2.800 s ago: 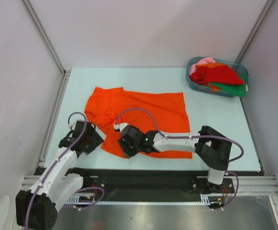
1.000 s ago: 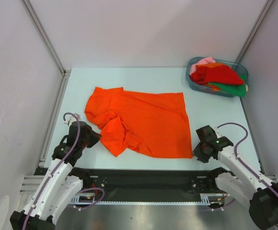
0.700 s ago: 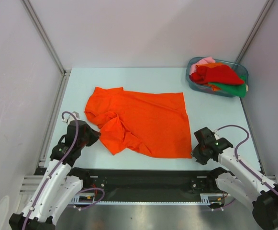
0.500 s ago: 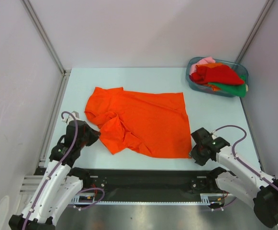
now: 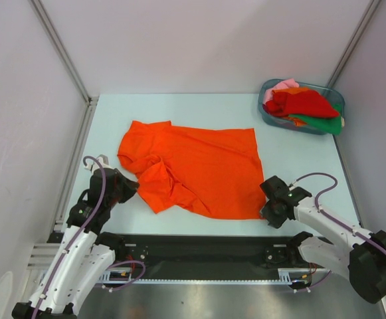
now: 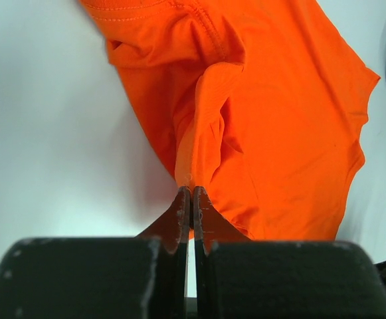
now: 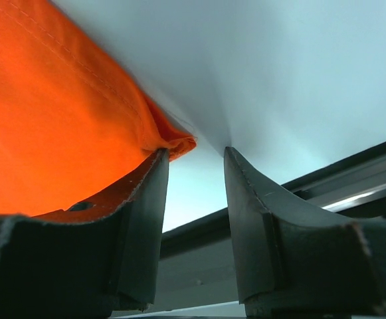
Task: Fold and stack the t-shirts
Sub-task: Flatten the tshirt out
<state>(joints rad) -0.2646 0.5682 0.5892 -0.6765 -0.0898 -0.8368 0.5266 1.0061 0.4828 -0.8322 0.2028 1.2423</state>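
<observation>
A bright orange t-shirt [image 5: 199,169] lies spread on the table, with a bunched sleeve at its near left. My left gripper [image 5: 130,187] sits at that sleeve. In the left wrist view its jaws are shut [image 6: 191,193] on the end of a raised fold of the orange t-shirt [image 6: 272,119]. My right gripper [image 5: 267,211] is at the shirt's near right corner. It stands open [image 7: 196,156]. The cloth corner [image 7: 176,143] rests on the tip of its left finger [image 7: 143,219], and the gap between the fingers holds nothing. More t-shirts, red [image 5: 303,103], green [image 5: 327,124] and pink [image 5: 282,85], are piled at the far right.
A bluish plastic tub [image 5: 267,113] at the far right corner holds the piled shirts. The black base rail [image 5: 206,251] runs along the table's near edge, just behind my right gripper. Frame posts and walls bound the left and right sides.
My right arm left the shirt's near left, swung to the near right and crept left to the shirt's corner. The left gripper closed by the sleeve.
</observation>
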